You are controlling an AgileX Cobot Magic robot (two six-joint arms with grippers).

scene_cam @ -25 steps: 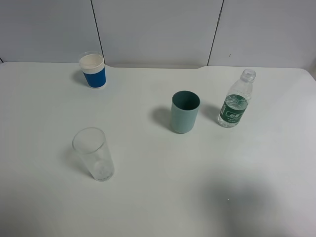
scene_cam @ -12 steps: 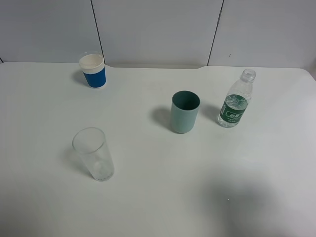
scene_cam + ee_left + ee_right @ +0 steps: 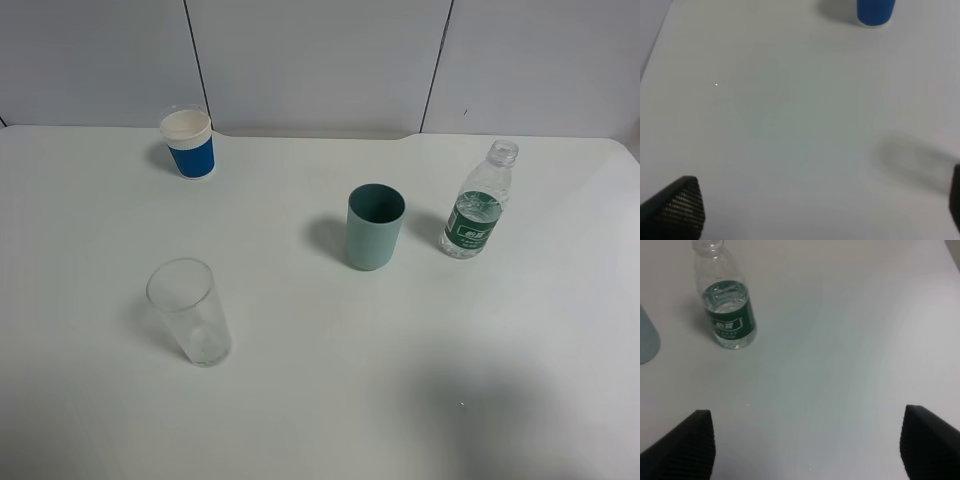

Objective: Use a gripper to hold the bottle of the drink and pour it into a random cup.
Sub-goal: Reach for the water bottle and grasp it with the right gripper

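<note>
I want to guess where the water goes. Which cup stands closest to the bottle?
The opaque teal-green plastic tumbler, next to the small clear plastic bottle. The clear glass tumbler and white blue-banded paper cup stand farther off.

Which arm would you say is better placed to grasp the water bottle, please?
Right, I'd judge. The bottle stands on the right of the table, ahead of the open right gripper; the left gripper faces only the blue-banded paper cup.

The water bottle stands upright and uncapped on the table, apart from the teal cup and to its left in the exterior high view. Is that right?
No. The water bottle stands to the right of the teal cup, not its left; the exterior high view shows it. Upright, uncapped and apart all hold.
</note>
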